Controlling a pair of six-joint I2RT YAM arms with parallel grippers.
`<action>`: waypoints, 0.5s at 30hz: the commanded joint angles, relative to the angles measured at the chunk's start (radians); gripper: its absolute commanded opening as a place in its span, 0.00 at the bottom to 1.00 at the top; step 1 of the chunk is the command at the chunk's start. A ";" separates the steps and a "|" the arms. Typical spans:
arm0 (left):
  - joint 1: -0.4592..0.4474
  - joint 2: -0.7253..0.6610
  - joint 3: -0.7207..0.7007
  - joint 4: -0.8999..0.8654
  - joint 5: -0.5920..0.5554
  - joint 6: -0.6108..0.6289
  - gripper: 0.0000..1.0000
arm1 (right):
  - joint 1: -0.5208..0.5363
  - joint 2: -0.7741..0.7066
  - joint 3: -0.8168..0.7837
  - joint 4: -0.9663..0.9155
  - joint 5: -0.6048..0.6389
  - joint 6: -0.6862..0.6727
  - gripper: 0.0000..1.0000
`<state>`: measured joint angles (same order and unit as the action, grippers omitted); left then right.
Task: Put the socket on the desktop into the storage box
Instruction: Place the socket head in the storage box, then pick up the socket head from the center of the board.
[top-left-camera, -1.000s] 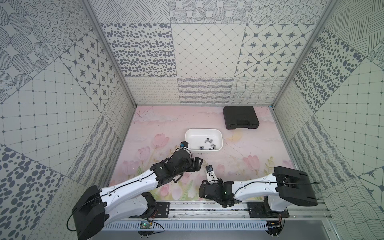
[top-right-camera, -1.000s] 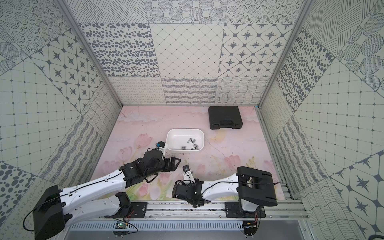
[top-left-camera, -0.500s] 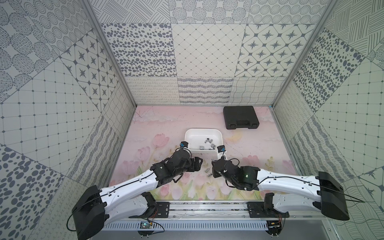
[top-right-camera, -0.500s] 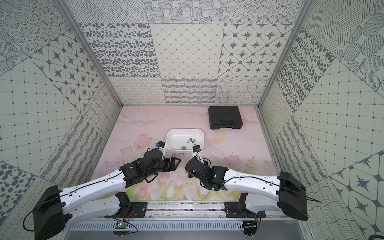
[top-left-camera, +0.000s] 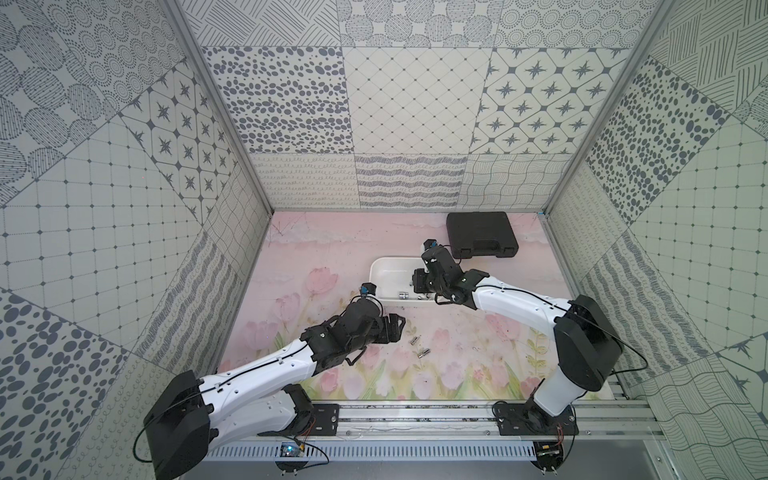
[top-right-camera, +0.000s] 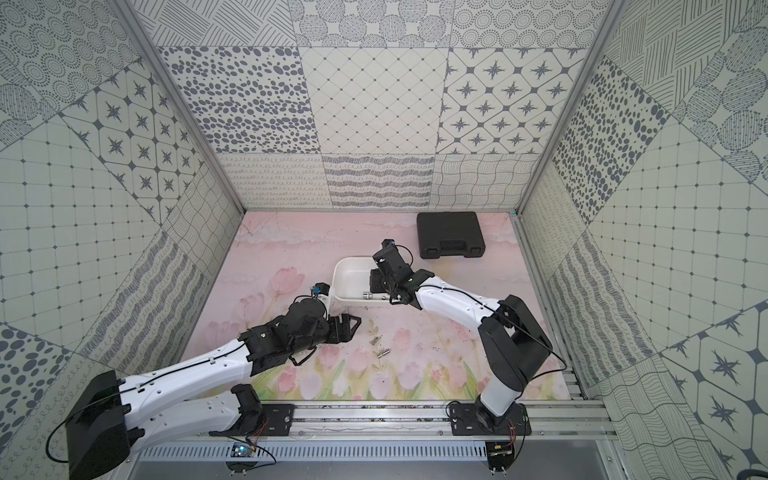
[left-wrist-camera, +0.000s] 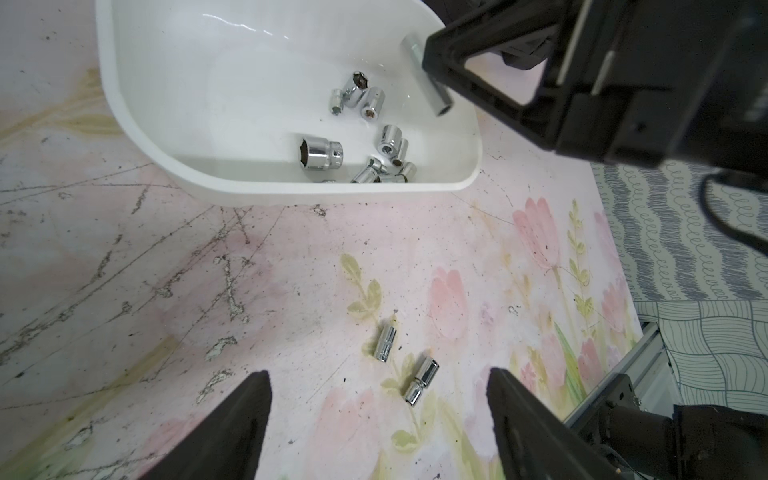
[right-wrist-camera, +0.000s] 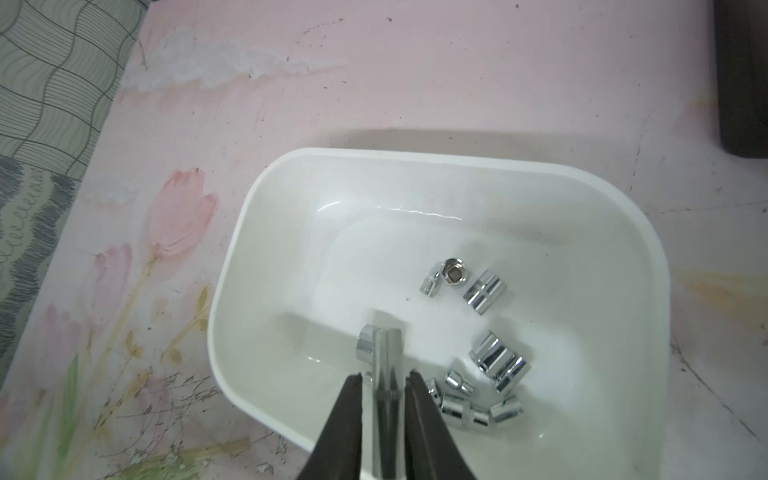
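Note:
The white storage box (top-left-camera: 376, 270) (top-right-camera: 338, 270) lies mid-table and holds several chrome sockets (right-wrist-camera: 498, 365). My right gripper (right-wrist-camera: 384, 375) (top-left-camera: 417, 282) hangs over the box's right side. Its jaws are slightly parted, and a long chrome socket (right-wrist-camera: 384, 357) (left-wrist-camera: 432, 89) stands between them with thin gaps on both sides. Two small sockets (left-wrist-camera: 385, 344) (left-wrist-camera: 421, 381) lie on the desktop in front of the box, also seen in a top view (top-left-camera: 413, 341) (top-left-camera: 424, 354). My left gripper (left-wrist-camera: 378, 374) (top-left-camera: 399, 326) is open and empty just short of them.
A closed black case (top-left-camera: 482, 235) (top-right-camera: 451, 235) sits at the back right, close behind the box. The pink flowered mat (left-wrist-camera: 208, 270) is scratched. Patterned walls close in the table on three sides, and the arm rail runs along the front.
My right arm swung from the table's front up over the storage box with the long socket, and its jaws have just parted. The left arm has stayed still.

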<state>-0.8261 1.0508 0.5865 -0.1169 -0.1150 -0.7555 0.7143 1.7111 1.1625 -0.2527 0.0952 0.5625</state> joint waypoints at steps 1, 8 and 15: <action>-0.008 0.001 -0.006 -0.003 -0.005 0.008 0.86 | -0.027 0.022 0.056 -0.009 -0.036 -0.033 0.39; -0.008 -0.002 -0.005 -0.003 -0.006 0.006 0.86 | -0.001 -0.208 -0.110 -0.040 -0.001 -0.058 0.61; -0.008 -0.007 -0.007 -0.003 -0.014 0.010 0.86 | 0.264 -0.633 -0.487 -0.110 0.204 0.042 0.65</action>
<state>-0.8261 1.0500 0.5861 -0.1169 -0.1150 -0.7559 0.8906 1.1641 0.7872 -0.3096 0.1841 0.5476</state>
